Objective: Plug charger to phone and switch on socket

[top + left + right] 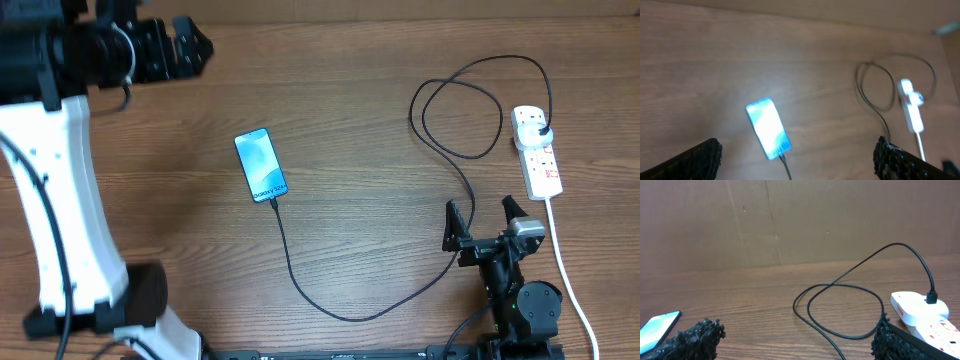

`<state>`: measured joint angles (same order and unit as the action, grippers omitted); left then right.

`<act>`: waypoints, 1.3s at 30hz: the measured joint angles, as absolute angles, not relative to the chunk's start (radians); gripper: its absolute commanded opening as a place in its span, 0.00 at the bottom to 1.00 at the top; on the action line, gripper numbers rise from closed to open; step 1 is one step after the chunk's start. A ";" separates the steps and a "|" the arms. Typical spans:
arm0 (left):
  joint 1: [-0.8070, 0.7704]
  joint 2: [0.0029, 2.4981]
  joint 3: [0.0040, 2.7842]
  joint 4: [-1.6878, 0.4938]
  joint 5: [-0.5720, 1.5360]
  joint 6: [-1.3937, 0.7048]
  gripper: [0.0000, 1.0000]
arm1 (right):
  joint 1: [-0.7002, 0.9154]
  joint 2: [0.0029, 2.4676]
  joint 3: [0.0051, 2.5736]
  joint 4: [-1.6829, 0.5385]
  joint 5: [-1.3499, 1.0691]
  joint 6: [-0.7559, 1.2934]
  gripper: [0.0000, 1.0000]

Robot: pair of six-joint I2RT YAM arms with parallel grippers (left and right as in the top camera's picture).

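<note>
The left wrist view is blurred throughout. There the phone (768, 128) reads only as a bright blue slab and the socket (910, 107) as a white smear, with no outlets or switches to be made out. In the right wrist view the phone (657, 327) is cut off at the lower left, and the socket (920, 311) runs out of frame partly behind a finger. Even from overhead the switches are too small to tell whether they are on or off.

The overhead view alone shows the whole layout. The phone lies screen up, slightly left of the middle of the bench (350, 80). The charger (352, 318) meets the phone's near end, sags toward the near edge, climbs right and coils once. It ends at its plug (541, 130) in the far end of the socket, by the right edge. The white cord (566, 275) trails toward the near right corner. Only the right wrist view shows the plug standing upright in the strip.

The left gripper (200, 45) hangs over the far left corner, fingers spread and holding nothing. The right gripper (483, 222) sits toward the near right corner, jaws wide apart and empty. The cable passes close by its left finger, but contact cannot be told.
</note>
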<state>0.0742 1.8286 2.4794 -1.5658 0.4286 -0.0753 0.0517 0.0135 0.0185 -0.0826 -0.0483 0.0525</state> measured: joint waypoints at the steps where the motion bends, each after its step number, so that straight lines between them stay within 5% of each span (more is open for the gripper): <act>1: 0.055 1.780 2.431 -1.563 0.429 -0.075 1.00 | 0.052 0.014 0.019 -0.083 -0.049 0.052 1.00; 7: -0.064 1.475 2.169 -1.570 0.430 -0.075 0.99 | 0.052 0.013 0.019 -0.083 -0.049 0.052 1.00; 18: -0.035 1.058 1.696 -1.517 0.407 -0.075 1.00 | 0.052 0.013 0.019 -0.083 -0.049 0.052 1.00; 39: 0.085 0.415 0.667 -0.365 0.293 -0.071 0.99 | 0.047 0.013 0.019 -0.083 -0.049 0.052 1.00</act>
<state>0.0853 0.4152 0.6674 -0.3649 0.2928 -0.0711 0.0475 0.0128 0.0185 -0.0830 -0.0490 0.0525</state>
